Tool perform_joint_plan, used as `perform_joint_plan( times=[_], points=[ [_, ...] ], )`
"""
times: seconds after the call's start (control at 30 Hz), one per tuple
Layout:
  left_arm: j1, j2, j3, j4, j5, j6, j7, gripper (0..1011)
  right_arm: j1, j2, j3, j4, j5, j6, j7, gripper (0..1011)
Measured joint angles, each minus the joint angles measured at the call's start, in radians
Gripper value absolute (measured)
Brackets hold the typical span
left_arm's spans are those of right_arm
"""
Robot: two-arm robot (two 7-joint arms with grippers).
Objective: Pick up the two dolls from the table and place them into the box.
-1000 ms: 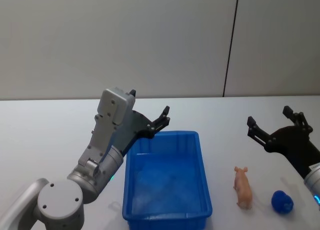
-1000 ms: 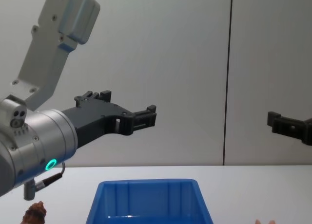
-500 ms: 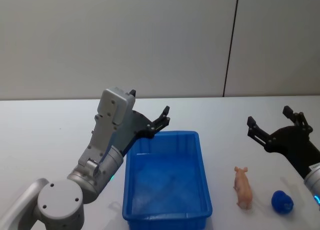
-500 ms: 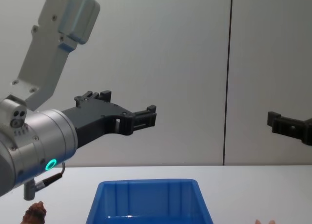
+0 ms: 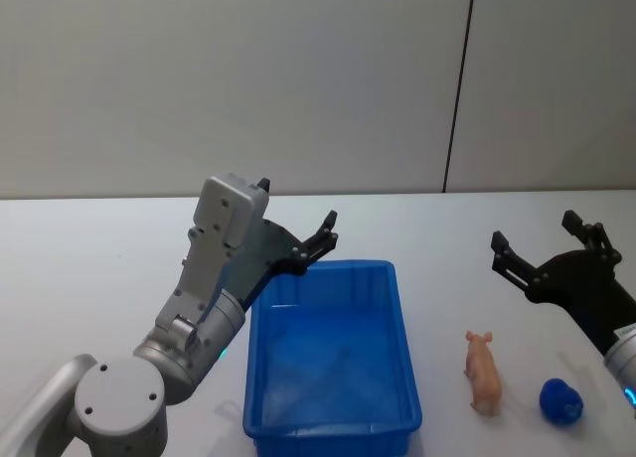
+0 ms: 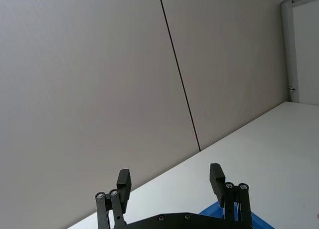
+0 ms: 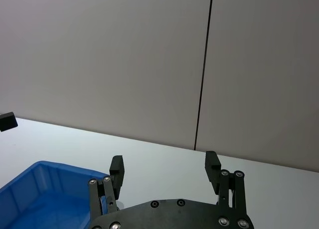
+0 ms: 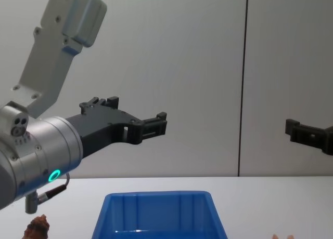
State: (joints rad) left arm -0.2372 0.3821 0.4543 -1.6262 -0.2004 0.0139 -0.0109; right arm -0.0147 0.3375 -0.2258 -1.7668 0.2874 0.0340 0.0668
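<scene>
Left end effector (image 6: 169, 175) spread, empty, raised over box (image 5: 333, 442) 11 o'clock corner. Right end effector (image 5: 537, 233) spread, empty. Pink doll (image 5: 483, 373) on worktop (image 5: 99, 258), box's 3 o'clock; brown doll (image 8: 37, 227) at 9 o'clock.

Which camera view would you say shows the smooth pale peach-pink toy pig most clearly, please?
The head view: the smooth pale peach-pink toy pig lies whole on the plain white table, right of the bright blue plastic bin. The chest view catches just a sliver at its bottom edge.
</scene>
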Motion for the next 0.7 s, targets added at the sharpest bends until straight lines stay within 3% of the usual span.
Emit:
perform_joint_plan(
  times=[0.27, 0.7],
  points=[
    [0.0, 0.0, 0.0, 0.0, 0.0, 0.0, 0.0, 1001, -0.033, 0.016, 0.004, -0.026, 0.006, 0.004, -0.017, 1001],
    [0.0, 0.0, 0.0, 0.0, 0.0, 0.0, 0.0, 1001, -0.219, 0.109, 0.033, -0.157, 0.064, 0.072, -0.126, 1001]
  ],
)
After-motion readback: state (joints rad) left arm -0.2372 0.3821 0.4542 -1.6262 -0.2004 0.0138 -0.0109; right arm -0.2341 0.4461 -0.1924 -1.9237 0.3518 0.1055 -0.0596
